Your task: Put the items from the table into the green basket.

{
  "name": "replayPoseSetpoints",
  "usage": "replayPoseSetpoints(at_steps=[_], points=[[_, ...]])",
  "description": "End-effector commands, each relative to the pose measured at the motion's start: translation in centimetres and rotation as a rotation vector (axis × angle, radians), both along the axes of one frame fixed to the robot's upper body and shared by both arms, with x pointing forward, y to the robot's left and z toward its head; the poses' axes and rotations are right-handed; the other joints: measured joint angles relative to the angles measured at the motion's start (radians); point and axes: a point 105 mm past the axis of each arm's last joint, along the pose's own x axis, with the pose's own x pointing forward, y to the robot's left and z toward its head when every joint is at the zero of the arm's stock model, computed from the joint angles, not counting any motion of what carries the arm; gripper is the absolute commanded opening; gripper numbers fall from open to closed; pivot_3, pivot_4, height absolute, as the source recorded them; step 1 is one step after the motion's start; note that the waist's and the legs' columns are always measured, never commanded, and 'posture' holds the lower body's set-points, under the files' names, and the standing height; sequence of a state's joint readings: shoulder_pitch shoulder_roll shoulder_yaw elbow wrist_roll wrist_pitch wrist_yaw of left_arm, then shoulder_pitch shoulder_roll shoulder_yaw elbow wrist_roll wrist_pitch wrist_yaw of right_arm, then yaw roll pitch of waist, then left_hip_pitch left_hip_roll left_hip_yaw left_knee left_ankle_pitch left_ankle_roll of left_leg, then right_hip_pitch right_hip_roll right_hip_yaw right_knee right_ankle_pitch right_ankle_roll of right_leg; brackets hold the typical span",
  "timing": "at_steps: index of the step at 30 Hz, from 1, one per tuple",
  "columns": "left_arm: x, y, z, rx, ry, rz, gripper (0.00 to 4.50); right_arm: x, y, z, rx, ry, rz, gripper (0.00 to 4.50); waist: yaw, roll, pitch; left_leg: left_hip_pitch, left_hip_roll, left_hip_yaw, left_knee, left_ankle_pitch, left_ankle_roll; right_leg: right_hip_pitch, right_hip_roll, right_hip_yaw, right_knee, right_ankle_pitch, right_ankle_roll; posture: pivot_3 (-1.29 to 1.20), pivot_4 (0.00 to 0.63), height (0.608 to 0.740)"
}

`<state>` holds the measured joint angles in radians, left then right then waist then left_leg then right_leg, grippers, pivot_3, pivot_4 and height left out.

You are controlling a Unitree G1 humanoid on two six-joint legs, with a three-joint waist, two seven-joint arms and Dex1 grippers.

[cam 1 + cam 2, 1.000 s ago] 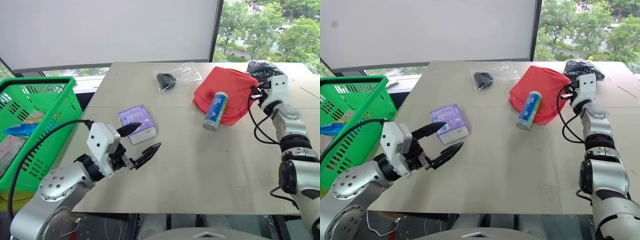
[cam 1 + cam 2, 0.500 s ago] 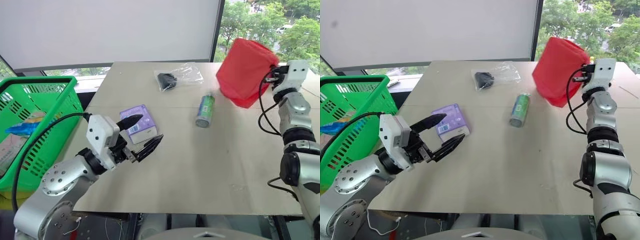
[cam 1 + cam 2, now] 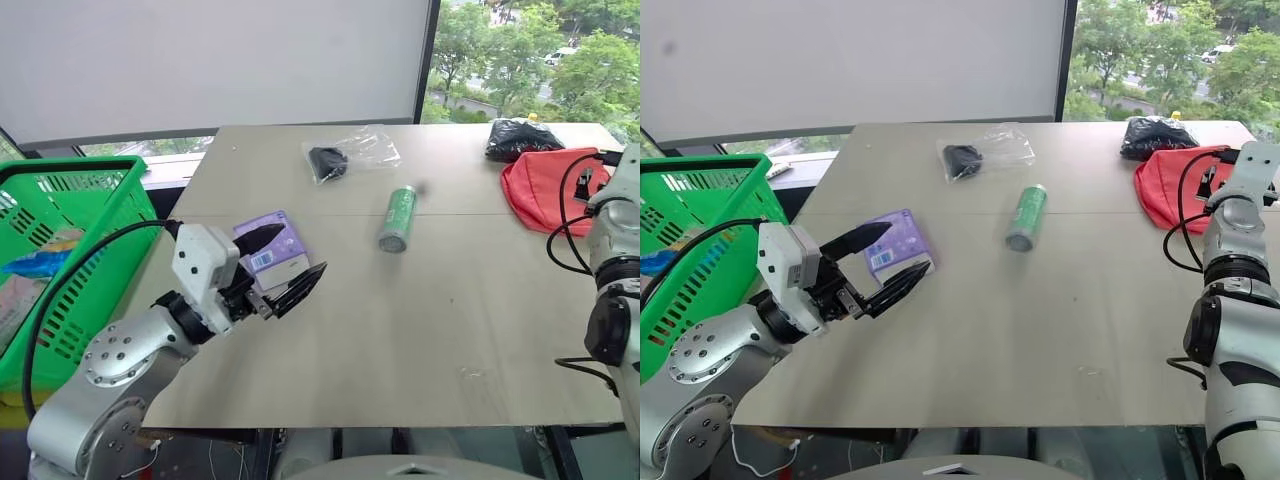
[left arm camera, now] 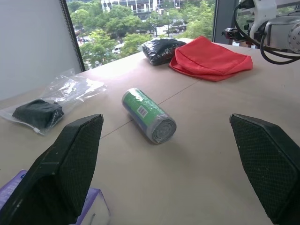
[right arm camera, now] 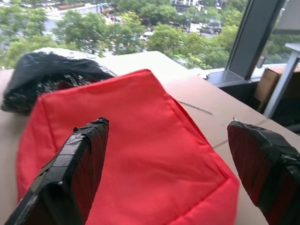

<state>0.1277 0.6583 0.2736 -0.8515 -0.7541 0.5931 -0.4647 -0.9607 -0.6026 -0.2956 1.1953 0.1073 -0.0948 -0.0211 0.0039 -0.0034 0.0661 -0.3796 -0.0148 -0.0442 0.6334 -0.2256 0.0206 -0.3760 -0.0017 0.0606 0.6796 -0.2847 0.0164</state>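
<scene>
L gripper (image 3: 283, 265) hovers w/ fingers spread wide, empty, just over the purple box (image 3: 271, 249) near the table (image 3: 420, 330)'s left edge. R gripper (image 5: 164, 173) is at the far right side, fingers parted and released, red fabric pouch (image 3: 545, 186) lying flat on the table right in front of it. Black crinkly bag (image 3: 520, 138) touches the pouch's far side. Green roll of plastic bags lies on its side mid-table, apart from the rest. Clear bag w/ black object (image 3: 348, 155) sits beyond it toward the far edge. Green basket (image 3: 75, 250) stands off the table's left side, some packets inside.
</scene>
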Motion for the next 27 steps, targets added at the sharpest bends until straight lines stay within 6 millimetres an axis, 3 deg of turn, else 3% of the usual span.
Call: replayPoseSetpoints(at_steps=[1, 4, 6, 11, 15, 21, 24, 27], points=[[-0.3, 0.0, 0.6, 0.017, -0.035, -0.011, 4.5, 2.8, 7.4, 2.6, -0.03, -0.06, 0.39, 4.3, -0.011, 0.0, 0.0, 0.0, 0.001, 0.001, 0.0, 0.0, 0.0, 0.0, 0.0, 0.001, 0.0, 0.0, 0.0, 0.11, 0.01, 0.74], [-0.3, 0.1, 0.5, 0.021, -0.034, -0.007, 4.5, 3.0, 15.1, 0.4, 0.032, 0.062, 0.788, 4.3, -0.019, 0.0, 0.0, 0.001, 0.003, 0.001, 0.0, 0.0, 0.0, 0.0, 0.0, 0.001, 0.001, 0.001, -0.001, 0.11, 0.01, 0.74], [-0.3, 0.3, 0.3, 0.031, -0.029, -0.002, 4.5, 1.9, 18.9, -0.9, 0.068, 0.158, 0.964, 4.3, -0.013, 0.0, 0.0, 0.001, 0.004, -0.002, 0.0, 0.0, 0.0, 0.0, 0.0, -0.001, 0.002, 0.001, -0.001, 0.11, 0.01, 0.74], [-0.4, 1.1, -0.3, 0.069, -0.018, 0.03, 4.5, 0.0, 23.4, -3.4, 0.114, 0.329, 1.021, 4.3, 0.022, 0.0, 0.0, -0.004, 0.003, -0.008, 0.0, 0.0, -0.001, -0.003, -0.001, -0.008, 0.001, 0.001, -0.002, 0.13, 0.01, 0.74], [-0.8, 1.1, -0.8, 0.091, -0.01, 0.03, 4.5, -0.5, 24.3, -5.7, 0.099, 0.458, 0.931, 4.3, 0.034, 0.0, 0.0, -0.003, 0.003, -0.008, 0.0, 0.0, -0.001, -0.003, -0.002, -0.007, 0.0, 0.001, -0.002, 0.15, 0.008, 0.74], [-0.9, 1.4, -0.9, 0.097, -0.013, 0.041, 4.5, -1.2, 25.3, -7.4, 0.095, 0.576, 0.83, 4.3, 0.037, -0.001, -0.004, -0.002, 0.002, -0.007, 0.0, 0.0, -0.001, -0.002, -0.002, -0.007, 0.0, 0.001, -0.003, 0.16, 0.008, 0.74], [-0.8, 1.2, -0.8, 0.093, -0.03, 0.045, 4.5, -1.6, 24.9, -9.4, -0.016, 0.632, 0.781, 4.3, 0.036, -0.002, -0.008, -0.001, 0.003, -0.007, 0.0, 0.0, -0.001, -0.002, -0.001, -0.008, 0.0, 0.001, -0.003, 0.17, 0.009, 0.74], [-0.7, 1.0, -0.7, 0.08, -0.042, 0.054, 4.5, -2.1, 25.4, -11.0, 0.126, 0.671, 0.738, 4.3, 0.039, -0.004, -0.018, -0.001, 0.003, -0.007, -0.001, 0.0, -0.001, -0.002, -0.001, -0.008, 0.0, 0.001, -0.003, 0.17, 0.005, 0.74]])
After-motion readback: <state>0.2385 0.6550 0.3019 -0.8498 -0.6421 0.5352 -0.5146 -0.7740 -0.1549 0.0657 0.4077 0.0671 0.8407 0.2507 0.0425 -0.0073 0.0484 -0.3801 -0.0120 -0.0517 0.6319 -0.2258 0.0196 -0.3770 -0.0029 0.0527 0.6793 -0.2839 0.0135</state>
